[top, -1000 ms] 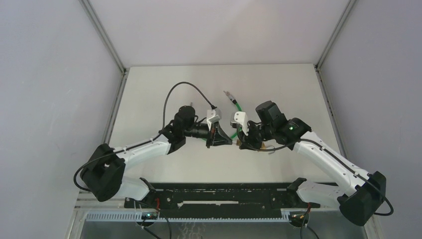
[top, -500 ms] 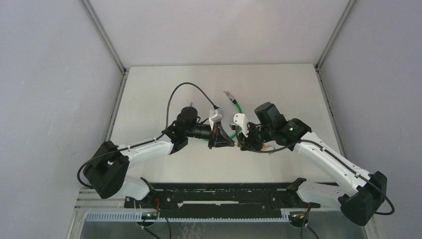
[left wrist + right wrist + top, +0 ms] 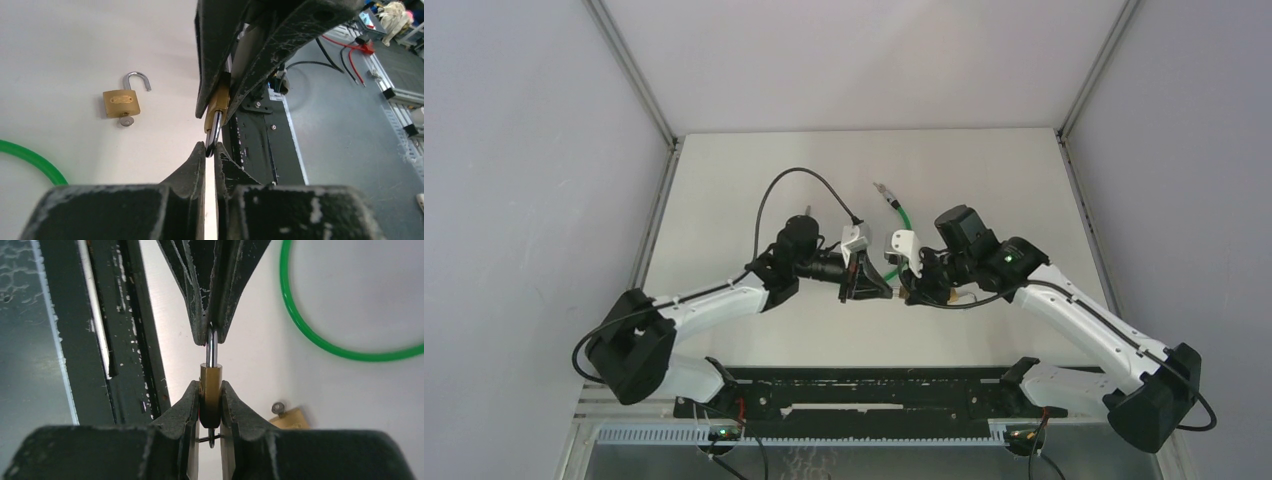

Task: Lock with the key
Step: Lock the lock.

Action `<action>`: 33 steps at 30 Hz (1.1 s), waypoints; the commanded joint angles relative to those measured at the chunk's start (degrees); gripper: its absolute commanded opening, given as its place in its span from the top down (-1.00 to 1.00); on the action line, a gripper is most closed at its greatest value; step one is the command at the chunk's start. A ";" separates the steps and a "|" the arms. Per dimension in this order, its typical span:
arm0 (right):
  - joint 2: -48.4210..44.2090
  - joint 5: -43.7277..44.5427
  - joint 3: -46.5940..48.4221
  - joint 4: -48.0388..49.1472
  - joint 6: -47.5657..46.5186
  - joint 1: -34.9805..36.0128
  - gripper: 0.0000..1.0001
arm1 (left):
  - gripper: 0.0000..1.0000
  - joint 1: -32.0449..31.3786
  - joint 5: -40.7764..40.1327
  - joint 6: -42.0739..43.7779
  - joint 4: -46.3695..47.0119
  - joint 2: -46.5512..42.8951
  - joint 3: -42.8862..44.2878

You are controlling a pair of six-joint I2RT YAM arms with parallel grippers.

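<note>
At the near edge of the table (image 3: 984, 180), the black mounting rail (image 3: 864, 395) and both arm bases sit as they did a second ago. The left arm's big lower joint (image 3: 629, 350) has swung back slightly leftward since the half-second mark. The left gripper (image 3: 871, 287) and right gripper (image 3: 908, 288) still meet tip to tip over the middle.

The tabletop is matte off-white. It is boxed in by pale grey walls (image 3: 524, 150) with metal corner posts. Just beyond the grippers a green cable (image 3: 902, 212) curls toward the back.

The padlock (image 3: 210, 377) hangs between the two grippers, lifted off the surface. It has a small brass body and a bright steel shackle (image 3: 212, 347). The right gripper's jaws are closed narrowly on the brass body. The left gripper's jaws are all but closed, pinching the shackle's loop. A second padlock (image 3: 121, 102) lies flat on the table near the right gripper, with its shackle swung open and a key (image 3: 126, 120) in its keyhole. Whether the held one carries a key I cannot tell.
</note>
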 commanded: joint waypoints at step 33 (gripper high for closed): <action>2.29 -16.69 2.43 16.67 -6.46 -1.21 1.00 | -0.16 7.88 2.97 21.94 -24.77 -14.72 9.92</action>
